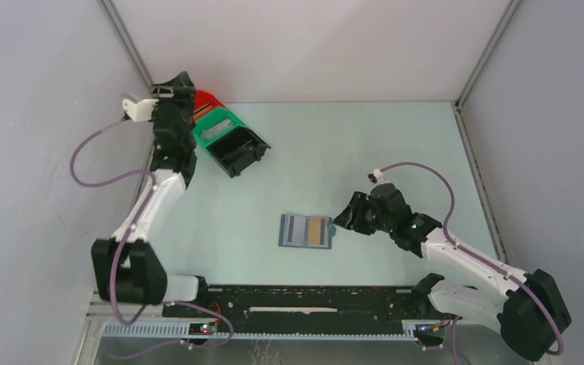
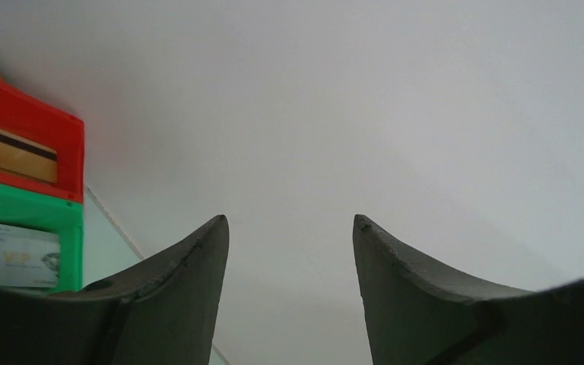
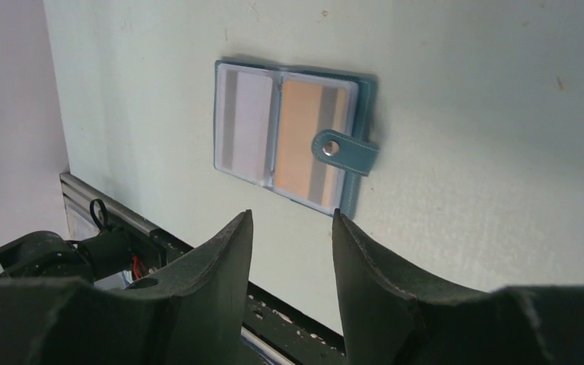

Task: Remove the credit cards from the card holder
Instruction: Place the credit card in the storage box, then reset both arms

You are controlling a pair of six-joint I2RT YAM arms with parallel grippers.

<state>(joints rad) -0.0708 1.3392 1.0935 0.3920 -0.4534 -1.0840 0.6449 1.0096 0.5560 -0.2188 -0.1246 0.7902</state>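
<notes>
Honestly, the left fingers are spread and empty up by the bins. Mid-tabletop, the card holder is laid open flat. It should probably be pinned down while the credit cards are pinched by an edge and slid out. Its long axis runs left-right, with the tab pointed right at the right fingers, which are parted with nothing gripped.

— The holder looks like matt teal leatherette, and its stud is shiny metal.
— The sleeves inside are clear, glossy plastic.
— The surface is matt and pale, with a few small specks.
— The red bin and green bin are smooth plastic with a slight sheen. The right pincer is dull, dark plastic, faintly grainy.
</notes>
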